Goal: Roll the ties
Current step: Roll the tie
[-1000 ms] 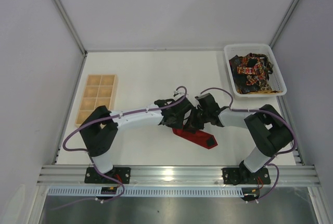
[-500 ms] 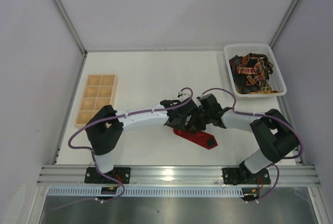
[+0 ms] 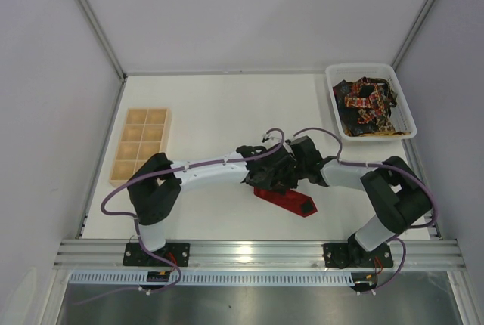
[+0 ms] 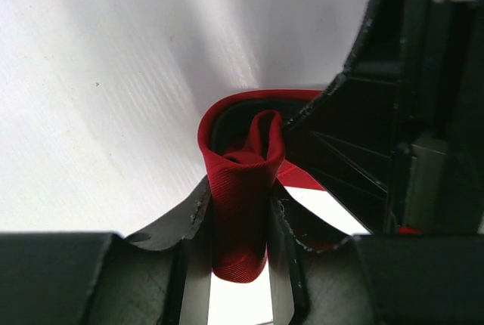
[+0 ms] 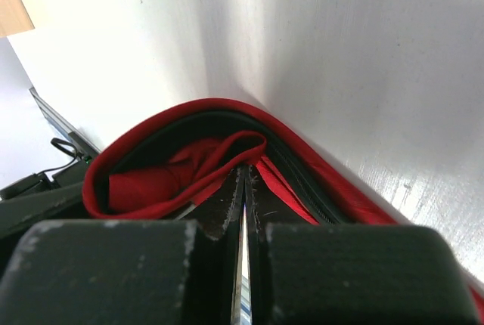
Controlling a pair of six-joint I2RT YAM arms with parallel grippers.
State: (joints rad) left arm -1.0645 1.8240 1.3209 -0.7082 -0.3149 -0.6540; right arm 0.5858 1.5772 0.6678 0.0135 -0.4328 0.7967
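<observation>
Both wrists are crowded close together, hardly moving. Left jaws grip an upright coil of the red tie squarely between them. Right jaws are pressed fully closed, a fold of the tie looping just ahead of their tips; whether they pinch cloth I cannot tell. The tie's wide pointed end lies flat, nearer the arm bases than both jaws. Winding looks partway done: I judge the coil needs a firm pinch while the loose length feeds on taut and edge-aligned, or it may telescope. Farther out on the white table, patterned ties fill a bin well beyond the right jaws, and a wooden tray sits well beyond the left. Pale walls enclose all.
</observation>
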